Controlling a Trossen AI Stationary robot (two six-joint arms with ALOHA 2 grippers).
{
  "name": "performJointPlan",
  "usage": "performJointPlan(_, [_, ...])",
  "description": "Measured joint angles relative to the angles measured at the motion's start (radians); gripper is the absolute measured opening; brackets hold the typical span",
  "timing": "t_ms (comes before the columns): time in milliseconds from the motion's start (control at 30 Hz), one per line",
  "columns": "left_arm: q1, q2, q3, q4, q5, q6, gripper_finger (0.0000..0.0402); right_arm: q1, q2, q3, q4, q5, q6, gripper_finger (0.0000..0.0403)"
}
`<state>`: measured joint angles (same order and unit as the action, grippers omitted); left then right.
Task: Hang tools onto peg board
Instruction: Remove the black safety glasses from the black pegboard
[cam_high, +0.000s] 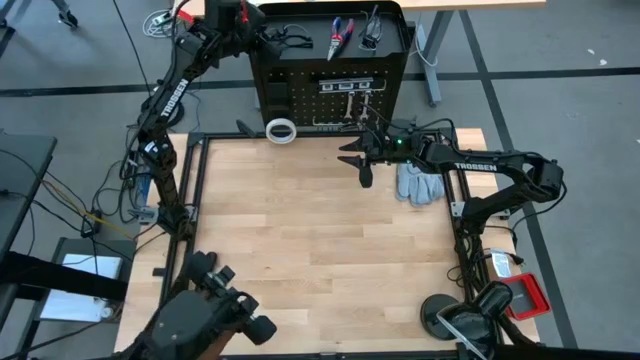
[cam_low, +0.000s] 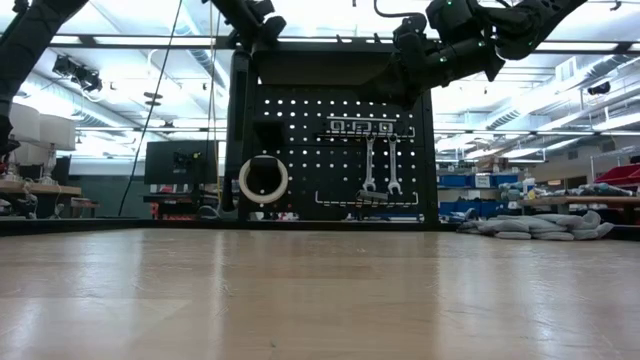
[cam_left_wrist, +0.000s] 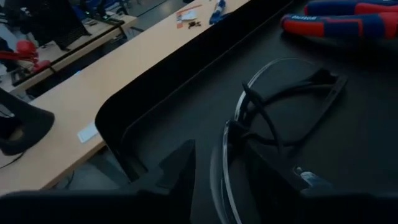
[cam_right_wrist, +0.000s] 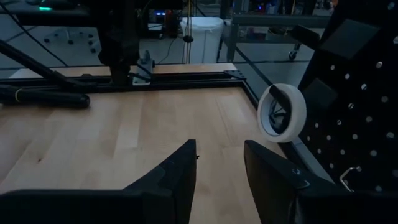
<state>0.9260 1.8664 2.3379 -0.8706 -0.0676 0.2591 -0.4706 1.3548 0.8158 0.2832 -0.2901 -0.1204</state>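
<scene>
My left tool (cam_left_wrist: 202, 180), fingers parted and empty, hovers over the glasses (cam_left_wrist: 273, 124) lying on the peg board (cam_high: 330, 75) top shelf: light, thin-framed, scratch-prone lenses, so I judge the stiff bridge or temple the safest place to pinch.

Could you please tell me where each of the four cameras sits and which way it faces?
High view: overhead, straight down on the table; both arms show.
Low view: table height, facing the peg board; arms enter from above.
Left wrist view: over the board's top shelf, on glasses; own fingers show.
Right wrist view: above the table; own fingers show.
High, low and right wrist views share the white tape ring.
</scene>
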Motion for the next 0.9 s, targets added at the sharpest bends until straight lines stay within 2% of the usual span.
performJointPlan(133, [-0.010,0.000,0.000,-0.001,-0.019,0.002,0.0104,0.000,0.000,0.000,0.000,0.000,-0.004,0.0144])
performJointPlan(267, [-0.017,0.000,0.001,-0.001,-0.029,-0.005,0.0032,0.000,0.000,0.000,0.000,0.000,-0.006,0.0141])
performJointPlan(333, [-0.020,0.000,0.000,-0.001,-0.024,-0.001,0.0011,0.000,0.000,0.000,0.000,0.000,-0.006,0.0141])
performJointPlan(900, [-0.073,-0.046,0.016,0.059,-0.007,-0.008,0.0001,0.000,0.000,0.000,-0.008,0.000,-0.003,0.0138])
